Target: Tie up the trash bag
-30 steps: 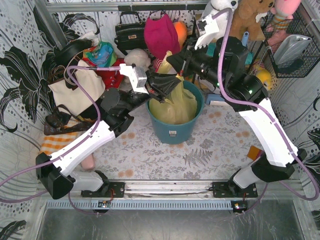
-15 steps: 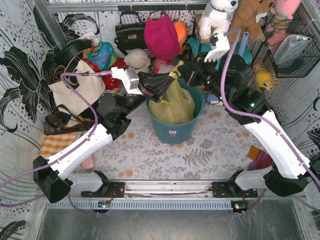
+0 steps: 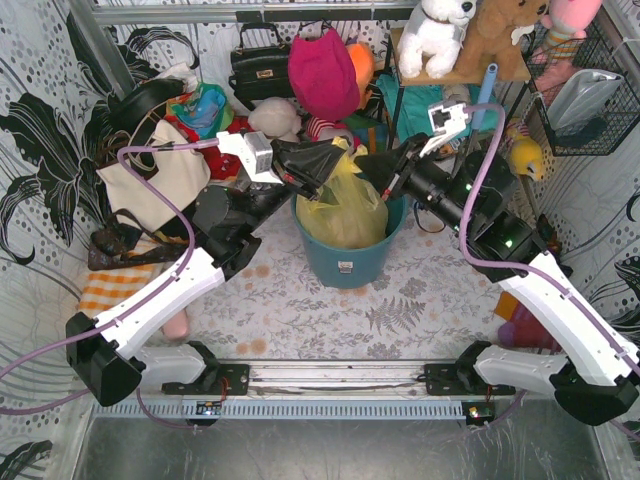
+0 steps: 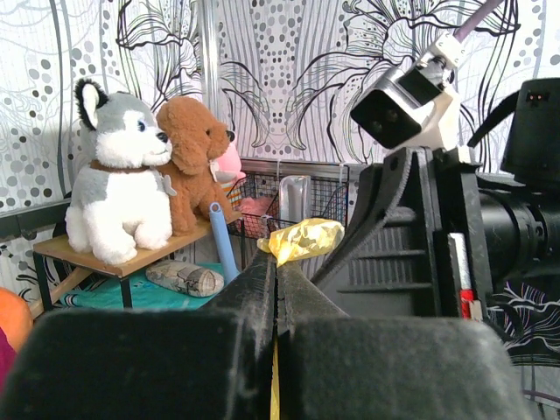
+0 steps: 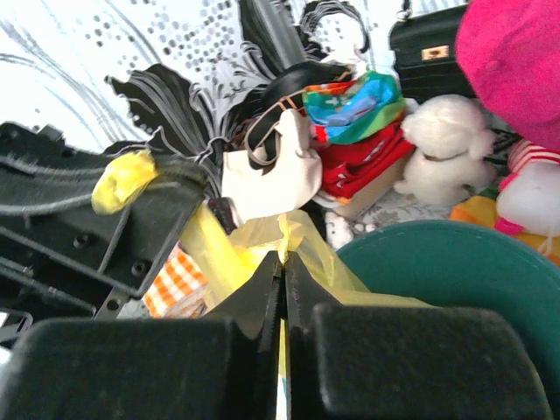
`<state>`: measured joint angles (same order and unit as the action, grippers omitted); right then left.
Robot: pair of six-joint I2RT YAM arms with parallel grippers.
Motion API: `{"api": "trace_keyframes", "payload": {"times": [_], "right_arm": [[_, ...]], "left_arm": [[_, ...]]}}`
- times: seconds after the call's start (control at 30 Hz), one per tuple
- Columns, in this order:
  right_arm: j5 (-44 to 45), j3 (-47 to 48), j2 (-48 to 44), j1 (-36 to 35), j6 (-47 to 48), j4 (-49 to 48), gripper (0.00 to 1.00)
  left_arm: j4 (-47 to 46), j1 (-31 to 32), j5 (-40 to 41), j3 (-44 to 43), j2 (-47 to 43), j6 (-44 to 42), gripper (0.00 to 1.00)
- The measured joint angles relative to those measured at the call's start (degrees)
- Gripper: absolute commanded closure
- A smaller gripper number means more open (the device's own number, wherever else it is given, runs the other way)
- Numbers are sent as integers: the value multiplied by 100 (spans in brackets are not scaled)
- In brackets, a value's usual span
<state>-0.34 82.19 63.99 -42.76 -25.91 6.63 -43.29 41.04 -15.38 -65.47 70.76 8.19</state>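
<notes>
In the top view I am seeing the left arm slanting up from the lower left. Its left gripper [image 3: 330, 163] is clamping the gathered neck of the trash bag [image 3: 345, 210] at frame centre. The right arm is slanting in from the lower right, and the right gripper [image 3: 385, 180] is pinching the same neck from the right. The bag is standing upright in the teal bin [image 3: 350, 262], its long axis vertical. A black handbag [image 3: 262, 62] is sitting behind, at the upper edge.

In the left wrist view, the fingers [image 4: 254, 289] are pressing together on a yellow sliver, with a crumpled tail poking out above them. The right gripper's black body is filling the right half. A plush husky [image 4: 118, 197] and a brown teddy [image 4: 197, 144] are sitting on a shelf at the left.

In the right wrist view, the fingers [image 5: 262, 297] are closing on yellow film at lower centre. The bin rim is curving at the lower right, and a white tote bag [image 5: 267, 179] is standing behind.
</notes>
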Motion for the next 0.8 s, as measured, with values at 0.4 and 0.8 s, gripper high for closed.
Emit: {"api": "trace_keyframes", "payload": {"times": [0.4,0.8], "right_arm": [[-1003,-850,-424,0,374,-811,100],[-1499,-1276,-595,2,461,-1209,100]], "left_arm": [[0,-28,22,0,66,50,100],[39,-33,22,-7,140,76,100]]}}
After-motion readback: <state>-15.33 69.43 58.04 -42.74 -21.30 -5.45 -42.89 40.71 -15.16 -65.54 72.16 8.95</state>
